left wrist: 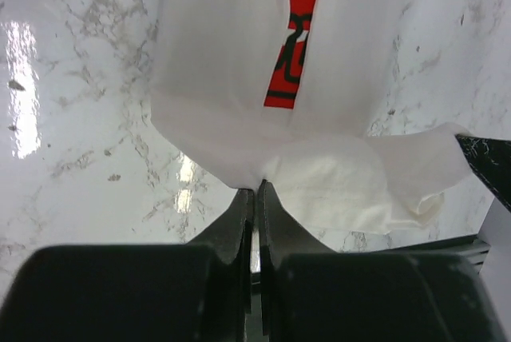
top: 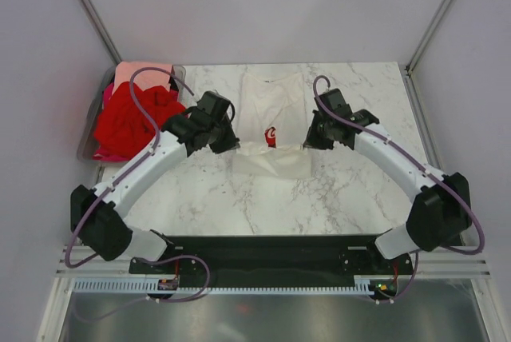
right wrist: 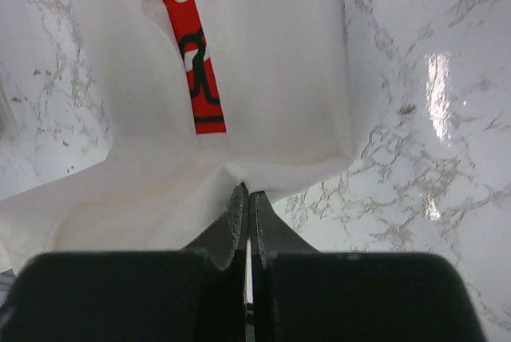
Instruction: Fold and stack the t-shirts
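The cream-white t-shirt (top: 273, 110) with a red Coca-Cola print lies in the middle of the marble table, its near part lifted and folded over. My left gripper (top: 226, 141) is shut on its left edge; in the left wrist view the gripper (left wrist: 257, 188) pinches the cloth (left wrist: 239, 78). My right gripper (top: 307, 141) is shut on the right edge; in the right wrist view it (right wrist: 247, 192) pinches the cloth (right wrist: 271, 62). Bright red t-shirts (top: 132, 122) and a salmon-pink one (top: 140, 74) are heaped at the far left.
The heap of shirts sits in a clear plastic bin (top: 93, 130) at the table's left edge. White booth walls and metal posts (top: 435, 14) close in the back and sides. The marble table (top: 319, 206) shows bare in front of the shirt.
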Tool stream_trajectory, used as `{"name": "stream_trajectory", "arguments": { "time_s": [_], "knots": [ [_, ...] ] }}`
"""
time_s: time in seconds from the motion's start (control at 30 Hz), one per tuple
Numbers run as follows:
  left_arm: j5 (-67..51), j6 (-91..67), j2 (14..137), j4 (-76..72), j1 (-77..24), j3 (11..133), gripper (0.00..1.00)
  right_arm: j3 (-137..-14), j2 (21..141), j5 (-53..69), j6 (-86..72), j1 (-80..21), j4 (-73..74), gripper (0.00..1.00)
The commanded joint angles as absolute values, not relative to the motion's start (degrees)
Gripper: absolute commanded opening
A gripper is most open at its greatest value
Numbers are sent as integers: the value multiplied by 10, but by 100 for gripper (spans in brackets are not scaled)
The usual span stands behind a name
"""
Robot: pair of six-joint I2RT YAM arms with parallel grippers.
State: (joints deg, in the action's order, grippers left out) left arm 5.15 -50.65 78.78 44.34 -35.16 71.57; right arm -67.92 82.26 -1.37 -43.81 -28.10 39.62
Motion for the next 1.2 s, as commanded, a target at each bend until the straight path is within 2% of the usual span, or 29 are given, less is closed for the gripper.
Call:
{"name": "stream_trajectory", "arguments": {
  "time_s": [0.0, 0.3, 0.7, 0.73, 0.77, 0.8, 0.83, 0.87, 0.9, 0.93, 0.97, 1.0, 1.1, 1.17],
  "knots": [
    [27, -420, 841, 444, -314, 789, 2, -773, 883, -2, -376, -246, 408, 0],
    [-17, -362, 1013, 440, -254, 910, 2, -895, 1029, 38, -334, -207, 403, 0],
    [-49, -329, 1182, 424, -229, 1034, 2, -950, 1163, 50, -314, -168, 377, 0],
    [-50, -329, 1199, 424, -226, 1044, 2, -963, 1183, 54, -312, -166, 377, 0],
    [-53, -330, 1208, 426, -223, 1048, 9, -972, 1193, 60, -310, -163, 378, 0],
    [-58, -330, 1217, 430, -216, 1051, 16, -991, 1202, 66, -308, -159, 378, 4],
    [-67, -331, 1225, 440, -212, 1067, 23, -1004, 1220, 74, -300, -156, 387, 17],
    [-75, -333, 1238, 464, -207, 1077, 31, -1018, 1225, 96, -295, -148, 395, 36],
    [-83, -327, 1238, 474, -201, 1086, 43, -1045, 1227, 111, -287, -142, 404, 42],
    [-79, -312, 1224, 492, -201, 1100, 50, -1057, 1222, 117, -271, -140, 428, 55],
    [-66, -308, 1210, 492, -201, 1104, 50, -1065, 1211, 117, -262, -141, 438, 56],
    [-54, -302, 1194, 509, -201, 1106, 56, -1064, 1196, 110, -258, -141, 445, 61],
    [-10, -284, 1130, 545, -200, 1100, 62, -1026, 1122, 94, -253, -150, 448, 63],
    [-2, -280, 1096, 553, -200, 1071, 63, -998, 1071, 84, -252, -176, 447, 63]
  ]
}}
